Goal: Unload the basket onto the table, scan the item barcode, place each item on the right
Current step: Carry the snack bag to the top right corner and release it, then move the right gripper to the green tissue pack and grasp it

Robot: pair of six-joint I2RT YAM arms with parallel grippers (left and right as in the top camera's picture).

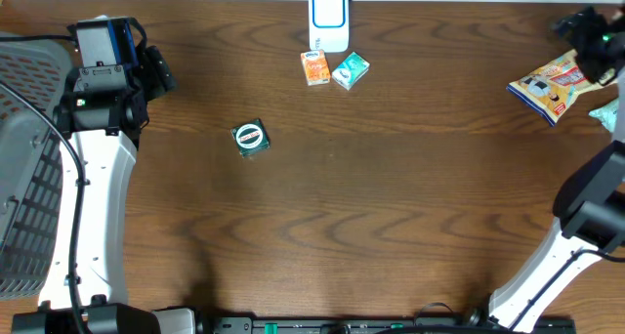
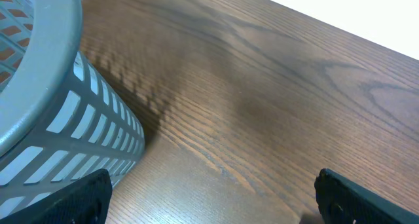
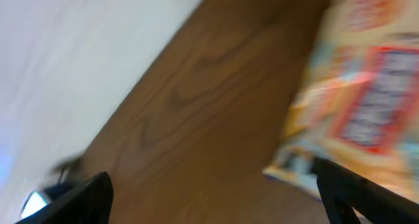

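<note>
While your right gripper (image 3: 216,192) moved quickly, spread and empty, beside the snack bag (image 1: 547,85), the bag lay well apart from the scanner (image 1: 328,17); your left gripper (image 2: 211,199) stood open.

No lettering can be read anywhere. The yellow crinkled snack bag (image 1: 547,83) carries a red-framed printed panel, blurred in the right wrist view (and too small from overhead). The small dark green square packet (image 1: 250,138) bears a round white-ringed emblem, its wording illegible. Print on the small orange carton (image 1: 314,67) and the small teal carton (image 1: 350,71) is likewise too small.
</note>
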